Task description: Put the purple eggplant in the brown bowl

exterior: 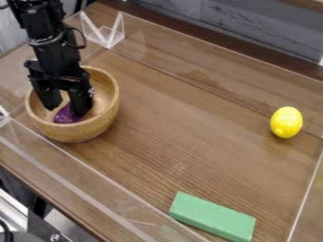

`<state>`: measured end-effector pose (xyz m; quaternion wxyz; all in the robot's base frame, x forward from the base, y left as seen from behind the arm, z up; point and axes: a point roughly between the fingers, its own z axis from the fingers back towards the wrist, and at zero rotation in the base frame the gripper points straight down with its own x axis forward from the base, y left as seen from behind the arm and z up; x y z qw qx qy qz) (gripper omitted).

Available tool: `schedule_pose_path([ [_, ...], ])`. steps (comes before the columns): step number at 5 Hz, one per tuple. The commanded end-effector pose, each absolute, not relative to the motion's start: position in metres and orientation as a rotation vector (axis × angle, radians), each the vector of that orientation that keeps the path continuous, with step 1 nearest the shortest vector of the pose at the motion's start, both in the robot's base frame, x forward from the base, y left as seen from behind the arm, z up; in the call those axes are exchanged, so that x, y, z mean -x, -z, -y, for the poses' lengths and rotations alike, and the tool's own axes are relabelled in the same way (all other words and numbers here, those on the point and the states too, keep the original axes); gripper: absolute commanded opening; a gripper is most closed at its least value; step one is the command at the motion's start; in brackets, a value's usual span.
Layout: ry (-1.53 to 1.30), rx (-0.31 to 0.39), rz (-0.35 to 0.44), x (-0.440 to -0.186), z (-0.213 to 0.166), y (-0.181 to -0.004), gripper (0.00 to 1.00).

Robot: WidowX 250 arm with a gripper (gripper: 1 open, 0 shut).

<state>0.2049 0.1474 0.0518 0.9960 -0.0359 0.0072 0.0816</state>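
Note:
The purple eggplant (66,114) lies inside the brown bowl (101,115) at the left of the table, resting on the bowl's floor. My black gripper (63,97) hangs straight down over the bowl, its two fingers spread apart on either side of the eggplant. The fingers are open and the eggplant sits free below them, partly hidden by the fingers.
A yellow lemon (286,122) lies at the right. A green sponge block (212,216) sits near the front edge. Clear acrylic walls (151,194) border the wooden table (190,113), with a clear stand (106,31) at the back left.

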Motion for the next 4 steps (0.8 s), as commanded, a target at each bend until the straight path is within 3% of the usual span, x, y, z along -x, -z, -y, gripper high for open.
schedule_pose_path([
  [1, -0.168, 0.058, 0.020, -0.213, -0.147, -0.063, 1.00],
  [4, -0.174, 0.075, 0.040, -0.229, -0.131, -0.079, 1.00],
])
